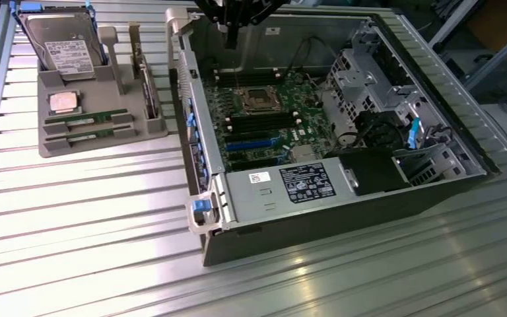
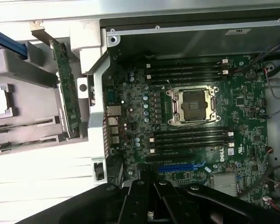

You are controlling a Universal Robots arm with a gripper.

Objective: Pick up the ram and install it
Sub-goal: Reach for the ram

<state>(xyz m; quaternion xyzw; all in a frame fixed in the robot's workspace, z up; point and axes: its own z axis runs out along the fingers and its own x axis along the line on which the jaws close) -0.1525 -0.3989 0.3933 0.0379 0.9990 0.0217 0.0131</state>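
Observation:
Two ram sticks (image 1: 89,119), long and green, lie side by side in slots of a grey holder tray (image 1: 60,146) at the exterior view's left. In the wrist view they show edge-on (image 2: 23,124). My gripper (image 1: 230,41) hangs over the far end of the open computer case (image 1: 324,218), well apart from the tray. Its dark fingers (image 2: 144,205) are shut together with nothing between them. Below them lies the green motherboard (image 2: 135,107) with black memory slots (image 2: 191,137) on both sides of the empty processor socket (image 2: 193,106).
The tray also holds a hard drive (image 1: 64,46), a square silver processor chip (image 1: 64,101) and an upright card with a metal bracket (image 1: 148,86). Inside the case are a power supply (image 1: 302,185), a drive cage (image 1: 364,72) and cables. The ribbed metal table (image 1: 86,231) stretches in front.

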